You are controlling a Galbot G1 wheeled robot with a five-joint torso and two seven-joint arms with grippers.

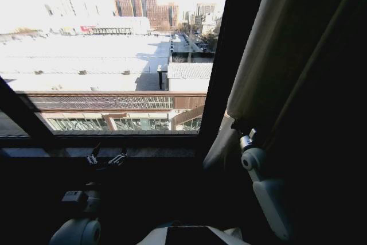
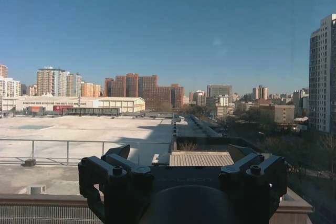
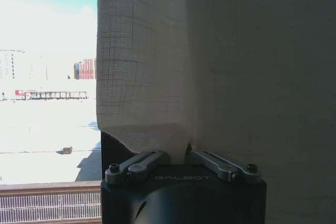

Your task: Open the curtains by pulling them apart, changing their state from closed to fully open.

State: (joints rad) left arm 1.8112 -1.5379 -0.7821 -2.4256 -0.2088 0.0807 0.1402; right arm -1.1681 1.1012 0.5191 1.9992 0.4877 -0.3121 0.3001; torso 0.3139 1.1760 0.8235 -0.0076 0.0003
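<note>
One curtain (image 1: pixel 269 55) hangs bunched in thick cream folds at the right side of the window, past the dark frame bar (image 1: pixel 226 55). My right gripper (image 1: pixel 245 135) is raised against its lower edge. In the right wrist view the sheer fabric (image 3: pixel 210 66) fills the space ahead, and the right gripper (image 3: pixel 186 153) is shut on a fold of it. My left gripper (image 1: pixel 106 158) sits low by the window sill, left of centre. In the left wrist view it (image 2: pixel 181 153) is open with nothing between its fingers, facing bare glass and the city outside.
The window pane (image 1: pixel 114 55) left of the frame bar is uncovered, showing roofs and buildings. A dark sill (image 1: pixel 149 152) runs below it. A slanted dark frame bar (image 1: pixel 23 116) crosses the lower left. My right forearm (image 1: pixel 269 193) rises beside the curtain.
</note>
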